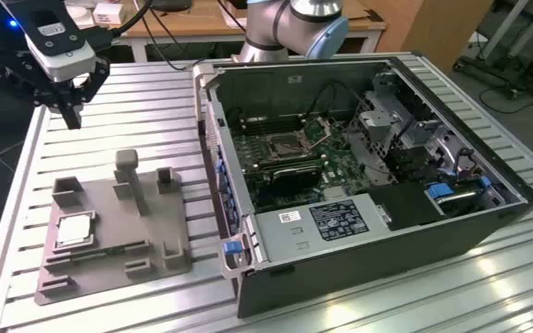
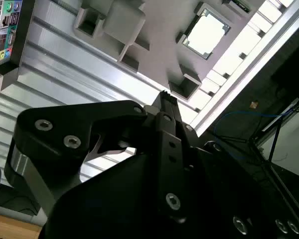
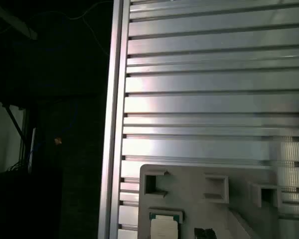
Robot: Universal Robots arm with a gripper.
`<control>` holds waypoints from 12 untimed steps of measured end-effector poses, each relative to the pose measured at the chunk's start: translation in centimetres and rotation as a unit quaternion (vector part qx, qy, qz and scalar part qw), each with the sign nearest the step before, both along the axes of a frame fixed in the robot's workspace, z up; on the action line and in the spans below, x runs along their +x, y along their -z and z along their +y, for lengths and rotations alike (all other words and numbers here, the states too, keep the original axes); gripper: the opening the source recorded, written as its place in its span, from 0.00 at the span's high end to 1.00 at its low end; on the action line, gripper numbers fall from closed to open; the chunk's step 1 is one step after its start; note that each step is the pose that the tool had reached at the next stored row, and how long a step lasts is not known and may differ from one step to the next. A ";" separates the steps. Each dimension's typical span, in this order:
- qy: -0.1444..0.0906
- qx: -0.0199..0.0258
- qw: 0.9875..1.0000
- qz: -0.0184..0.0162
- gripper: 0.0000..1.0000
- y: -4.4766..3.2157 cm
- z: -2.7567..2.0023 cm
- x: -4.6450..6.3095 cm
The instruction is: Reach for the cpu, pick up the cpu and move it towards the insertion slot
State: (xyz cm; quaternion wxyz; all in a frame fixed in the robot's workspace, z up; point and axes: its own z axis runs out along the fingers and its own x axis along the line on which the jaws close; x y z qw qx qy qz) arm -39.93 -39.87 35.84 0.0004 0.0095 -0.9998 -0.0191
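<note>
The cpu (image 1: 74, 229), a pale silver square chip, lies in a recess at the exterior view's left of the grey plastic fixture (image 1: 146, 222) on the slatted table. In both wrist views the cpu (image 2: 205, 34) (image 3: 164, 226) sits in the fixture (image 2: 154, 40) (image 3: 189, 181). My gripper (image 1: 72, 119) hangs well above the table behind the fixture, far from the chip, fingers shut on nothing. Its fingertips (image 2: 167, 99) point down at the bare table. The insertion slot (image 1: 290, 144) lies inside the open computer case, its hinged plate (image 1: 320, 130) raised.
The open computer case (image 1: 359, 229) stands at the exterior view's right of the fixture. A green memory stick (image 1: 100, 251) lies in the fixture's front recess, and upright posts (image 1: 128, 170) rise from it. The table's edge (image 1: 21, 201) runs close beside the fixture.
</note>
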 end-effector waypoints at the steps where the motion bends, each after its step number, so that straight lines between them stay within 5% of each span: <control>1: 0.000 0.000 1.000 0.000 0.89 0.00 0.00 0.0; 12: 0.000 0.000 1.000 0.000 0.89 0.00 0.00 -0.2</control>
